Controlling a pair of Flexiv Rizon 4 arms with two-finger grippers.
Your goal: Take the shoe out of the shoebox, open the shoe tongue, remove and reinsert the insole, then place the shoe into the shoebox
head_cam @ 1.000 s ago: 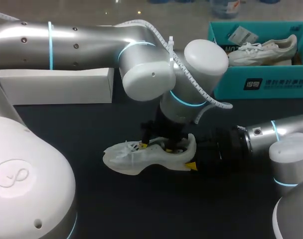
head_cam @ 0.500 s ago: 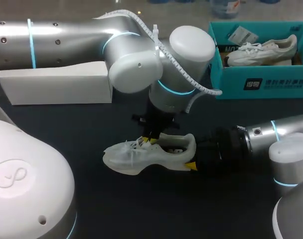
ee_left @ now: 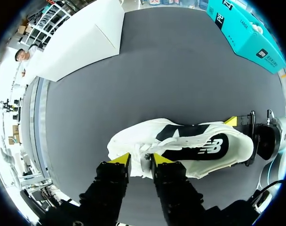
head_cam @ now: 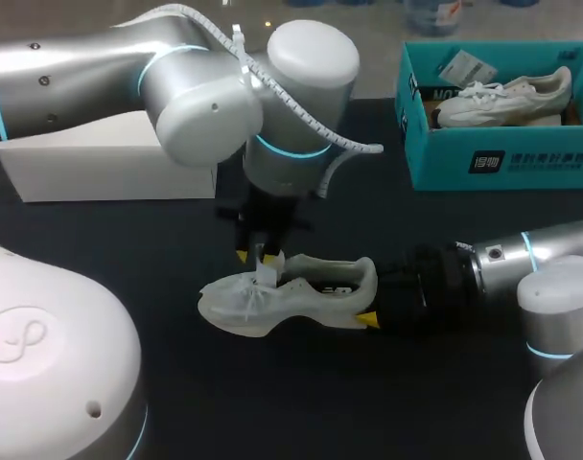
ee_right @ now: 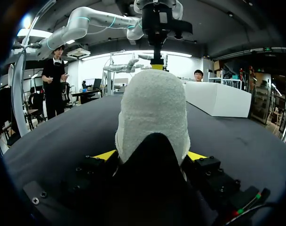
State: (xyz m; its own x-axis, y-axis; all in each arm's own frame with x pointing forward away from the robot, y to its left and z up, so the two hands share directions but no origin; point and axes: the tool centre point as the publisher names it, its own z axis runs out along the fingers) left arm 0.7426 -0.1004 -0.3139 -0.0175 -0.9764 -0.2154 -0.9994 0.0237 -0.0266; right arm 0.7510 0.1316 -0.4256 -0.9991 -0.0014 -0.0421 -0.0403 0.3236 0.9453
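Right claw (ee_right: 151,155) comes in low along the black table (head_cam: 272,402) and is clamped on the heel of the white low sneaker with a black side mark (head_cam: 282,305), one yellow tip on each side of the heel. I judge this grip is there to pin the shoe so that it does not slide while the front is worked. The shoe stands on its sole on the table, out of its box, toe toward my left. Above its lacing, left claw (ee_left: 140,160) points down, its fingers narrowed on a raised white flap, the tongue (head_cam: 266,275) as best I can tell, likely to pull the opening wide for the insole. Farther back and well apart, a long white cardboard box (head_cam: 109,168) lies at the left. The teal cardboard shoebox (head_cam: 502,158) sits at the right with a second white lace-up shoe (head_cam: 507,96) already in it, crowding the spot for this one
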